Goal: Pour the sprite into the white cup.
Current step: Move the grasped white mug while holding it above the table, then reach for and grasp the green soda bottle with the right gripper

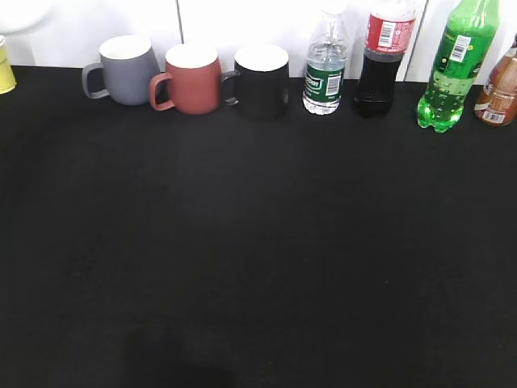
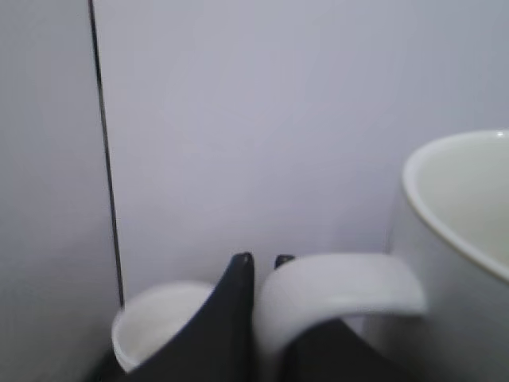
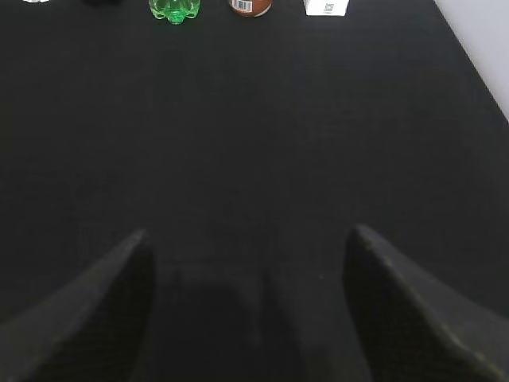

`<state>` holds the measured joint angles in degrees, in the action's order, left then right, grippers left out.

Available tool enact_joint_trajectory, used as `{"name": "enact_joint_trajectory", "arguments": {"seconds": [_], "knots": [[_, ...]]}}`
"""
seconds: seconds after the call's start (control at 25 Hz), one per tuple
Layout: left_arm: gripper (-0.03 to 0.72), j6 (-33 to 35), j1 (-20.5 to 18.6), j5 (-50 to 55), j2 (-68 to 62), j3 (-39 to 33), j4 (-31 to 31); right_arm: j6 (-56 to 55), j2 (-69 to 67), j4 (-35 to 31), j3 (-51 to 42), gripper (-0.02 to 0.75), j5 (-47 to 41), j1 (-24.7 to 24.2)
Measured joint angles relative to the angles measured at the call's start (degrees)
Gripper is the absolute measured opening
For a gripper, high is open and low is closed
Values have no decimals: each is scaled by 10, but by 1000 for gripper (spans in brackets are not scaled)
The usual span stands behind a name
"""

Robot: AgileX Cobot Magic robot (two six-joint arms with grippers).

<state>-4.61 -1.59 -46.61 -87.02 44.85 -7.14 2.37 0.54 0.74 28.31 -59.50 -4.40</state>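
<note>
Sprite (image 1: pixel 452 69): part-full, smooth, squeezable plastic, best gripped mid-body; right gripper (image 3: pixel 246 263) spread empty; left gripper (image 2: pixel 262 270) clenched on white cup (image 2: pixel 445 263) handle.

Right wrist view: right pincer (image 3: pixel 246 306) at 6 o'clock, its two dark fingers (image 3: pixel 87 310) spread wide apart, nothing between them, only black table (image 3: pixel 262 143) below. Far off at 12 o'clock, base of the sprite (image 3: pixel 175 9), cut by the frame edge. Just beside it toward 1 o'clock, a brown bottle base (image 3: pixel 250 7), then a small white box (image 3: pixel 327 7). Pale wall (image 3: pixel 487 44) at 2 o'clock.
</note>
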Motion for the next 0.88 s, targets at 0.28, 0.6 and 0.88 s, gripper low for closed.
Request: {"name": "enact_joint_trajectory", "arguments": {"seconds": [0.28, 0.6, 0.88], "knots": [[43, 0, 223, 87, 99, -90, -27, -8, -214, -51, -70, 552, 486, 0], [43, -1, 356, 13, -27, -90, -31, -62, -758, 75, -79, 534, 1084, 0], [43, -18, 363, -3, -62, -90, -33, -30, -1063, -26, 98, 580, 1106, 92]]}}
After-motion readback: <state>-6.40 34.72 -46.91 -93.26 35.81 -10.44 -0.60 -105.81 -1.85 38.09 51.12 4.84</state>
